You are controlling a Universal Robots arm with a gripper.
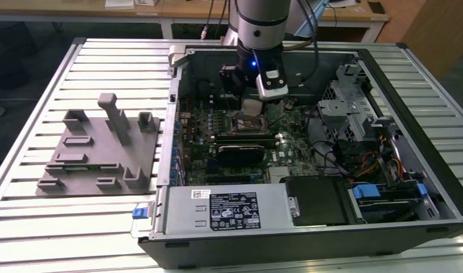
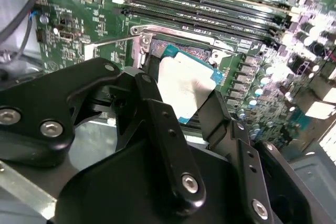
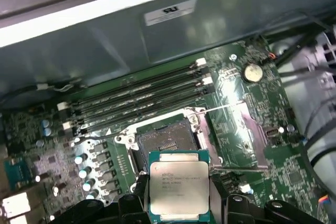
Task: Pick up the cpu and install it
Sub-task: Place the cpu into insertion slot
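Claw (image 3: 179, 204), black metal: its fingers (image 3: 140, 200) are part closed and clamp two opposite edges of the small flat square cpu (image 3: 179, 182), a silvery top plate on a green rim. The cpu sits between the fingertips, clear of the board.

Just beyond the fingertips lies the square, metal-framed socket (image 3: 165, 142), its dark contact bed uncovered. Its bright metal load plate (image 3: 231, 124) appears swung open to one side. Cpu and socket are apart, so I judge the chip not yet seated. The chip is near square, and its edges run at a slant to the socket frame.

Farther out are long black memory slots (image 3: 142, 95) on the green motherboard (image 3: 265, 153), all inside the open black computer case (image 1: 308, 250).
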